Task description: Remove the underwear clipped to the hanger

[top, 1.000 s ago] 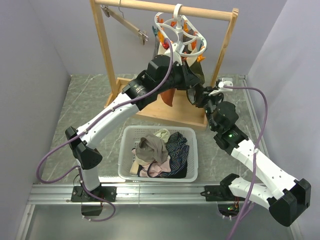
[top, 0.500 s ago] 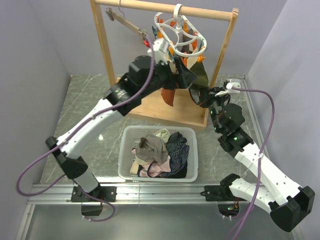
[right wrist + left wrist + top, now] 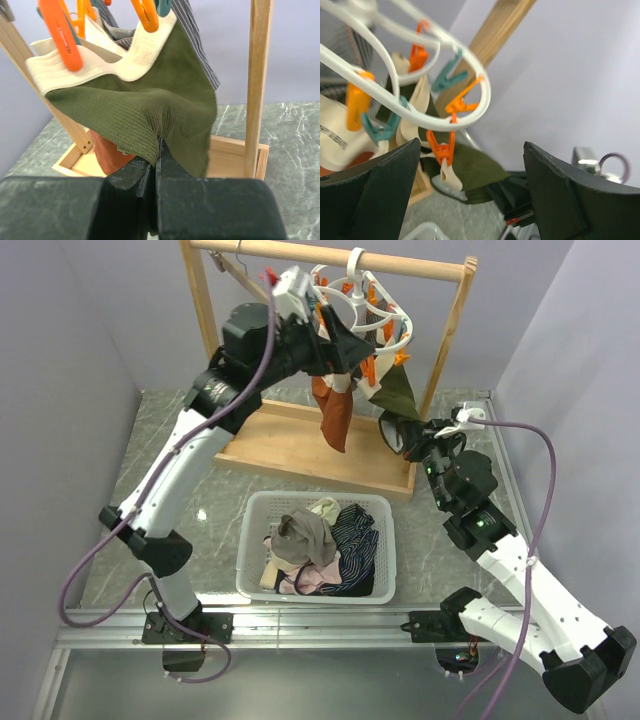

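Underwear [image 3: 338, 415] is partly off: pieces lie in your basket [image 3: 252, 515], lower centre; several hang pegged on the hanger [image 3: 396, 328]. Right pincer [image 3: 154, 167] clamps the olive brief [image 3: 165, 100]; left pincer [image 3: 470, 175] gapes.

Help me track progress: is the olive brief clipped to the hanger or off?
Clipped: orange pegs hold the olive brief by its waistband; right gripper pinches its hem.

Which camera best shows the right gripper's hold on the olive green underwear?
Right wrist: the right gripper pinches the olive green underwear close up. Top external shows it small; left wrist shows the underwear and the right gripper at it.
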You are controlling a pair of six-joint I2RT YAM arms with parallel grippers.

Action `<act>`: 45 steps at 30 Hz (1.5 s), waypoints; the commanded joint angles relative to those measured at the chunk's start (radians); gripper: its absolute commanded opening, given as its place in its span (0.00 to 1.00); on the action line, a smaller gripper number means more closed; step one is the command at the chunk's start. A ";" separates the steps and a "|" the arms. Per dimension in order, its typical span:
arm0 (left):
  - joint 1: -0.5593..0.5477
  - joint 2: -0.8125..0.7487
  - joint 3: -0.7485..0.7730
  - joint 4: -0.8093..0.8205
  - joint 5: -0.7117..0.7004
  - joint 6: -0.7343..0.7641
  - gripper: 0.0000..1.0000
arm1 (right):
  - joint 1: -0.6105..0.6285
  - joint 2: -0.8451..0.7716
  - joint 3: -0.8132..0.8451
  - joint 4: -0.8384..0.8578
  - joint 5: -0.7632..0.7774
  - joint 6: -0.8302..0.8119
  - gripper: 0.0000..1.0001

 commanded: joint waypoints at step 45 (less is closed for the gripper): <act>-0.093 0.164 0.089 0.053 -0.185 0.109 0.64 | -0.009 -0.041 0.069 -0.092 -0.151 -0.002 0.00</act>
